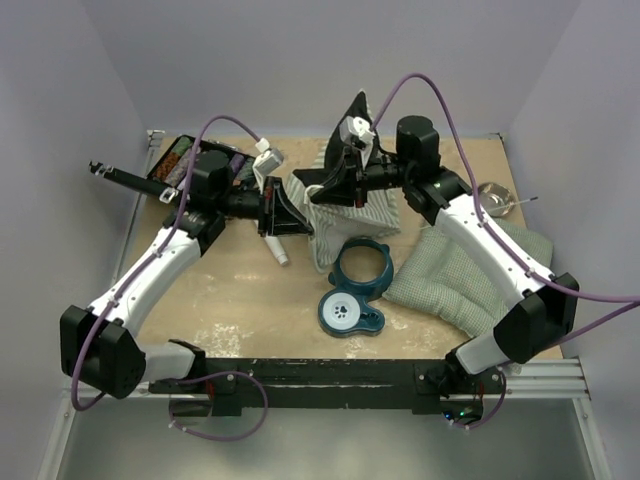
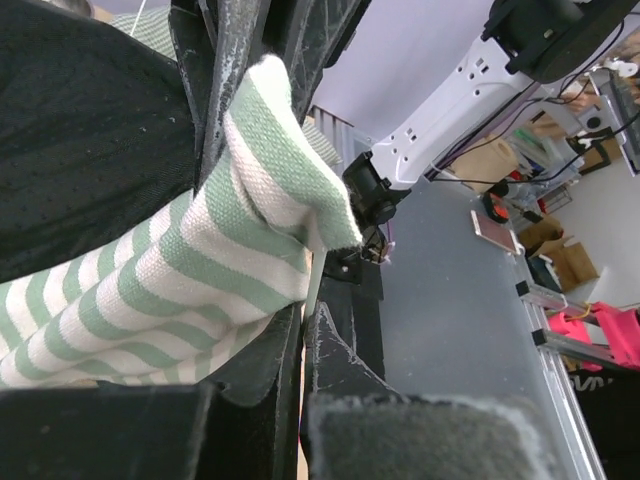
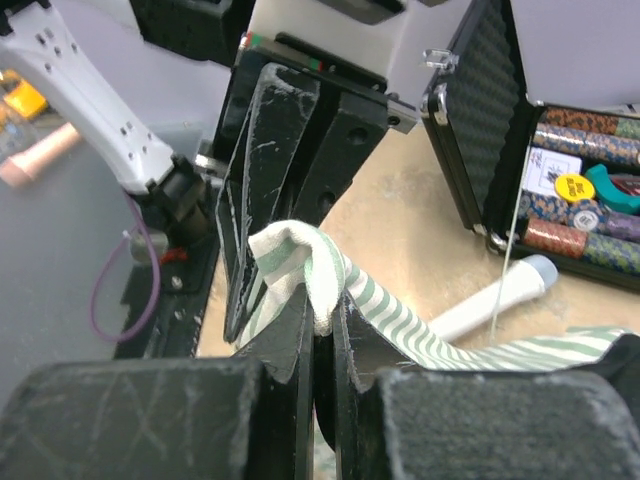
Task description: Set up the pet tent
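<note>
Left end effector [image 2: 303,325]: clamped right down, pads nipping a fold of the green-and-white striped fabric pet tent [image 1: 345,215]; a thin white pole [image 2: 314,278] runs down along that fold, right at my tips

Right end effector [image 3: 320,322]: closed tight as well, gripping a rolled, white-edged hem of the same striped cloth

My two grips: nose to nose, very near each other on the cloth; from my right wrist I see the left arm's black fingers [image 3: 270,170] just beyond the hem

Pet tent, position: far half of the pale wooden bench [image 1: 250,300], about the middle, between my two wrists

Pet tent, shape: a collapsed heap, with a black panel peaking up behind my right wrist and striped cloth spilling toward the near side

Teal plastic double pet-bowl stand [image 1: 355,290]: on the bench just in front of the tent, one ring close beside the striped cloth

Flat green checked cushion [image 1: 455,270]: lying to the right under my right arm, its edge just beside the teal stand

White plastic tube [image 1: 279,250]: flat on the bench below my left wrist, just left of the hanging cloth

Open black case of poker chips [image 1: 180,160]: far left corner, well apart from the tent

Small clear glass dish [image 1: 495,198]: far right, near the cushion's top edge
</note>
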{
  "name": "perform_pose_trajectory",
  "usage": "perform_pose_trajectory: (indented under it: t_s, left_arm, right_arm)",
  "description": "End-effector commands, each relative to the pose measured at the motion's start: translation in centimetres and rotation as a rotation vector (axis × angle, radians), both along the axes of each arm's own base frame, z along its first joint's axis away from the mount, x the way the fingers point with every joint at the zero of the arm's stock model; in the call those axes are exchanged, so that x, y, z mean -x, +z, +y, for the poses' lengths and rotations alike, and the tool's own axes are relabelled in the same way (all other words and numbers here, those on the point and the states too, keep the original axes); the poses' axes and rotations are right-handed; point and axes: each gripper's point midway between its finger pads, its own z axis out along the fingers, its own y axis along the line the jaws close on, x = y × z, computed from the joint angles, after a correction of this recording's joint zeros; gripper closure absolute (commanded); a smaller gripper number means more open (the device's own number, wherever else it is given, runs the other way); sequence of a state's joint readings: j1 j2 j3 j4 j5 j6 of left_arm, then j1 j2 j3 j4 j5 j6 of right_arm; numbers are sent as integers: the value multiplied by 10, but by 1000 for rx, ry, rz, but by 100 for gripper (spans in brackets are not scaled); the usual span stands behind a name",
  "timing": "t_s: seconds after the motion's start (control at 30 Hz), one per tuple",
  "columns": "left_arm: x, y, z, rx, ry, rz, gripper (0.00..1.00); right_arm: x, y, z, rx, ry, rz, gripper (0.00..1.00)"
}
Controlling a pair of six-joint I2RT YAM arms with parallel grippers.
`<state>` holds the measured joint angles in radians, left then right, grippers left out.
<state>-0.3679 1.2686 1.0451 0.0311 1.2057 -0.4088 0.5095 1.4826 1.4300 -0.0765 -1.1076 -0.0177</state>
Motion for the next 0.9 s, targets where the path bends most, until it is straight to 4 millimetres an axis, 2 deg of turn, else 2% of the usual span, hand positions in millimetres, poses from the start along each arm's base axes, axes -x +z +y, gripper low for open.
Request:
perform_pose_trajectory:
  t_s: [0.0,0.1,0.2,0.4,0.6,0.7,0.8,0.87]
  left_arm:
    - [0,-30,3,-102,-15,193,100]
    - [5,-46,4,-148,-50,279,100]
    - [6,-53,4,-169,-64,331,100]
    - [5,-68,4,-207,-79,418,100]
    - [0,-81,1,-233,-77,482,100]
    - [1,-87,1,-251,-83,487,100]
    - [12,-96,2,-276,-112,502,100]
    - [16,-100,3,-289,-113,505,100]
  right_arm:
    - [12,23,-2,25,68,-186,100]
    - [6,11,-5,87,81,-252,100]
    - [1,-7,-8,165,110,-326,100]
    - [9,-44,-9,313,210,-468,100]
    - [25,-56,-2,362,268,-607,99]
    - [21,-59,-1,375,270,-630,98]
    - [14,-59,-2,394,254,-651,96]
    - [11,-60,-3,408,243,-653,90]
